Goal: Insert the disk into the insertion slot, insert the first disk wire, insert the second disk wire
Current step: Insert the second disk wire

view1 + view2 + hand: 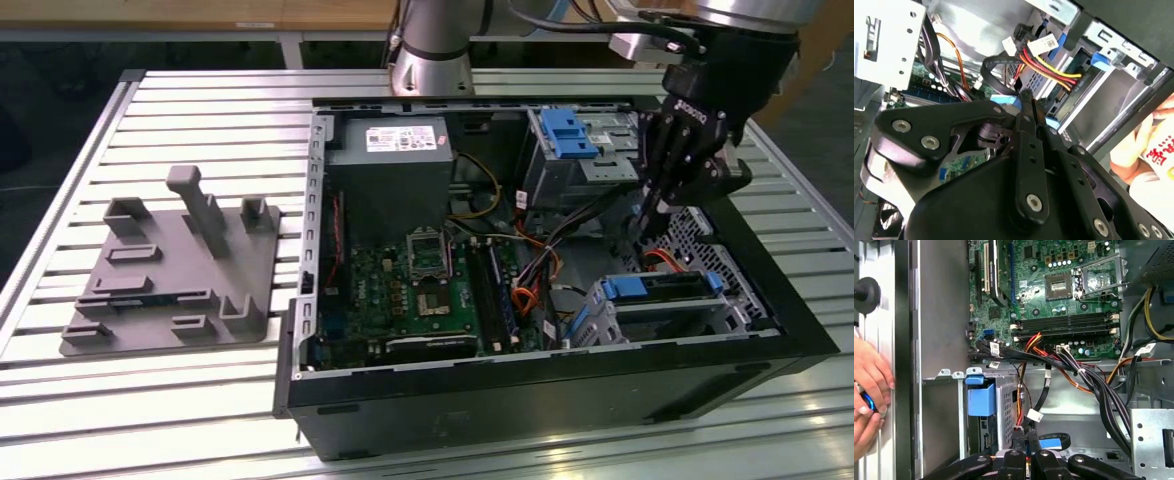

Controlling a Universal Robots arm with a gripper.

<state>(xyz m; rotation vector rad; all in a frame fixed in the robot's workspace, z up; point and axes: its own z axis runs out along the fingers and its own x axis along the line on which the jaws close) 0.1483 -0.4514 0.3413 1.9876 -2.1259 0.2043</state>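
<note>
Gripper [650, 222] pinched together on the second disk wire [1051, 443] just behind the disk [663, 291] already seated in the insertion slot [727, 300]; likely to snag the red-and-yellow power leads [1046, 67] crowding that connector, judging by closeness.

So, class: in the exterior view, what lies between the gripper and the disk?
In the exterior view, a short loop of orange-red wire lies in the gap between the gripper and the disk.
</note>
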